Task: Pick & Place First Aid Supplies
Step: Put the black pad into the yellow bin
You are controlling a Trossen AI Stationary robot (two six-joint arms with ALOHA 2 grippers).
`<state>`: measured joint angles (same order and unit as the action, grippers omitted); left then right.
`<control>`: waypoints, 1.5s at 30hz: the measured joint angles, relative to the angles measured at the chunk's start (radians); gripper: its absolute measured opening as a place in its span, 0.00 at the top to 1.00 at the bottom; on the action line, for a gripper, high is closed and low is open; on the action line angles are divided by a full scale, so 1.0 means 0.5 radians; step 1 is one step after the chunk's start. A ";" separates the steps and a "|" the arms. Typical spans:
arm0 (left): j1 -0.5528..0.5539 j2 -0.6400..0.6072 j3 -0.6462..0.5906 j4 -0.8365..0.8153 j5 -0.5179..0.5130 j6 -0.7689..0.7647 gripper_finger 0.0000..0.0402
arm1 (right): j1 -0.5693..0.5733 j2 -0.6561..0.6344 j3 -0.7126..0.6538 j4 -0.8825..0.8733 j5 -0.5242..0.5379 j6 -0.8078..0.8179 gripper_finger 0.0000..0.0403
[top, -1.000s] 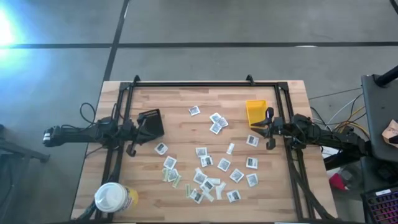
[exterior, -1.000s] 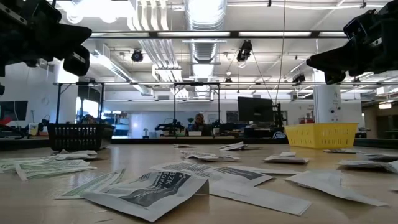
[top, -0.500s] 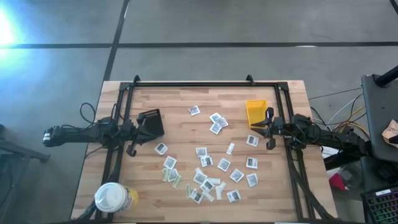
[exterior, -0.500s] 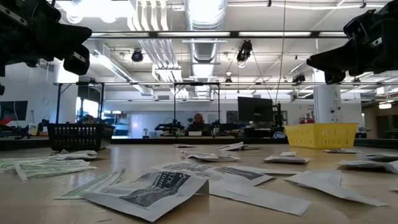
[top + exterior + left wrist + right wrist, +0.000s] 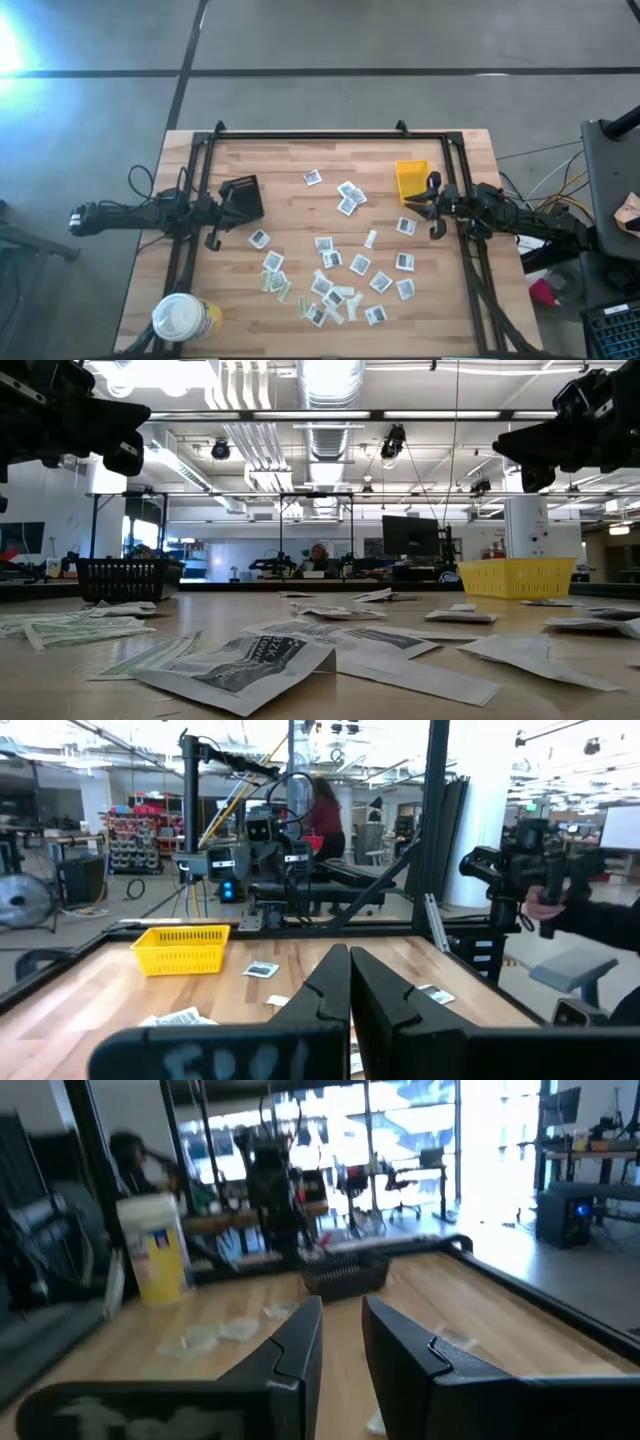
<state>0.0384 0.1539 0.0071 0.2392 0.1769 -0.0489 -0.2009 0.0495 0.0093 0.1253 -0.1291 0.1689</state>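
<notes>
The first aid supplies (image 5: pixel 335 270) are small flat packets, white with dark centres, plus a few pale strips. They lie scattered flat over the middle and near part of the wooden table and show close up in the low view (image 5: pixel 250 660). My left gripper (image 5: pixel 222 214) hovers at the table's left side beside the black tray (image 5: pixel 243 198); its fingers are shut (image 5: pixel 350 970) and hold nothing. My right gripper (image 5: pixel 418 207) hovers at the right side, just near of the yellow bin (image 5: pixel 411 179). A narrow gap shows between its fingers (image 5: pixel 342 1330), which also hold nothing.
A round white-lidded yellow tub (image 5: pixel 183 319) stands at the near left corner. The yellow bin (image 5: pixel 515 577) and the black tray (image 5: pixel 120 578) sit on either side of the packets. A black frame (image 5: pixel 310 134) runs along the table's far edge and sides. People are in the room behind.
My right gripper has risen a little above the table, staying beside the yellow bin. The packets, the bin and the tray have not moved.
</notes>
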 joint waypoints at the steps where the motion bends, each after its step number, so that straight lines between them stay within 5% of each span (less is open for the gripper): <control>1: 0.001 0.000 0.000 0.002 -0.007 0.001 0.99 | -0.001 0.000 0.000 0.045 0.000 0.025 0.83; 8: 0.002 0.000 0.000 0.002 -0.090 0.000 0.99 | -0.001 -0.001 0.000 0.303 0.082 0.186 0.77; 16: 0.001 0.000 0.000 0.002 -0.120 0.009 0.99 | -0.001 0.022 0.123 0.312 0.095 0.326 0.60; 25: 0.001 0.000 0.000 0.001 -0.420 0.033 0.99 | -0.001 0.278 0.703 -0.632 0.280 0.386 0.53; 34: 0.001 0.000 0.000 0.000 -0.427 -0.008 0.99 | 0.103 0.777 1.173 -1.507 -0.055 0.887 0.58; 45: 0.000 0.000 0.000 -0.001 -0.426 -0.004 0.99 | 0.585 1.341 1.334 -1.615 -0.161 1.285 0.61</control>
<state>0.0383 0.1541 0.0071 0.2385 -0.0360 -0.0510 0.0913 0.7200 0.6765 -0.6823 -0.2097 0.8114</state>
